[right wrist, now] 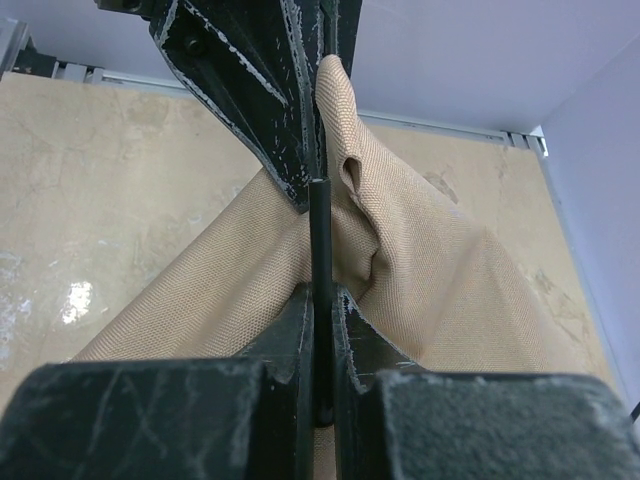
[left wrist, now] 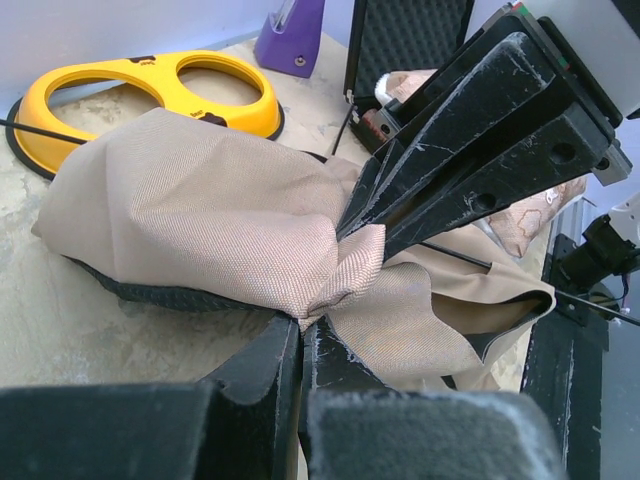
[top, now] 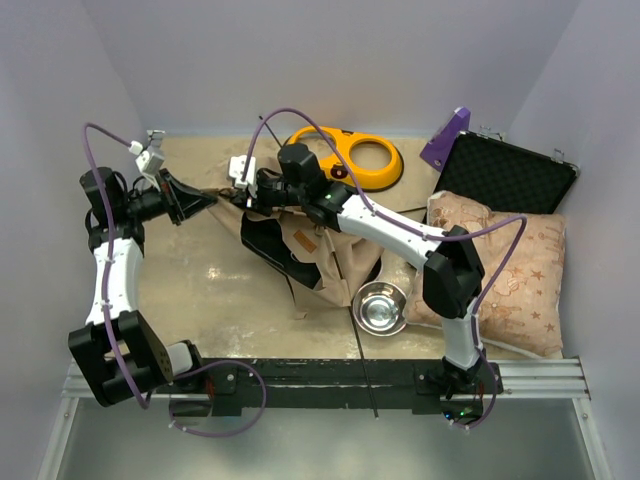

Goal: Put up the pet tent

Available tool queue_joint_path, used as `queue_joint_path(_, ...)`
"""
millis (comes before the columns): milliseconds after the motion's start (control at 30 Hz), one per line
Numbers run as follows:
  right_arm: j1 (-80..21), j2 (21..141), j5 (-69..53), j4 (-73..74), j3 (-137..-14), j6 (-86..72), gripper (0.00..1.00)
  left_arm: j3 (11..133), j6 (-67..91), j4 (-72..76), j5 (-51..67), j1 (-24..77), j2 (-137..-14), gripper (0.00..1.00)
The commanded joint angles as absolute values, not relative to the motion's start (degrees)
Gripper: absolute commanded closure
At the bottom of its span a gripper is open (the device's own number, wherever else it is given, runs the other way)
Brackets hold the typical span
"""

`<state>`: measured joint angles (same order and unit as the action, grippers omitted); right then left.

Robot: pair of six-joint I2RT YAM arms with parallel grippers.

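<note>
Left claw (left wrist: 303, 335) is pinched shut on a gathered fold of the pet tent (top: 320, 245). The right claw (right wrist: 320, 300), meeting it tip to tip, is clamped on the thin black pole (right wrist: 319, 230). The tent lies crumpled mid-worktop (top: 220, 290), near the yellow feeder (top: 365, 160) and a steel bowl (top: 380, 306).

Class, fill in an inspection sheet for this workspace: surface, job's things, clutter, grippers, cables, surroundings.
Surface: beige table, stained.
Job's things: tent, crumpled, not standing.
Clutter: yellow feeder, steel bowl, cushion, open black case, purple object.
Grippers: left gripper and right gripper both shut on the tent, tips close together.
Cables: purple cables loop above both arms.
Surroundings: pale walls on three sides.
</note>
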<state>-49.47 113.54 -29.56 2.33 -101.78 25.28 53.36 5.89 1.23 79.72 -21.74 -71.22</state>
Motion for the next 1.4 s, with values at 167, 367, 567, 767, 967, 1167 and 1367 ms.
queue_joint_path(167,-45.26,113.82,-27.95,8.53,-101.07,21.01,1.00,52.29,5.54,5.01,82.97,-23.03,-69.52,1.00)
queue_joint_path(367,-45.18,115.31,-28.22,10.36,-102.65,21.09,1.00,52.29,5.27,4.92,83.06,-23.03,-69.35,1.00)
queue_joint_path(567,-45.26,116.10,-26.81,10.64,-104.06,21.01,1.00,52.38,4.40,3.96,82.97,-23.03,-68.91,1.00)
queue_joint_path(767,-45.18,116.63,-27.33,11.25,-104.59,20.74,1.00,54.14,-2.17,-3.50,82.97,-22.94,-68.99,1.00)
queue_joint_path(967,-45.26,116.37,-26.63,10.81,-104.24,21.18,1.00,55.11,-5.18,-7.82,82.18,-22.85,-68.91,1.00)
queue_joint_path(1167,-46.23,115.23,-25.93,10.64,-102.57,23.38,1.00,55.46,-3.26,-6.95,80.77,-22.76,-69.26,1.00)
queue_joint_path(1367,-46.32,114.52,-26.01,10.28,-100.99,23.82,1.00,53.62,4.91,1.82,81.30,-22.76,-68.99,1.00)
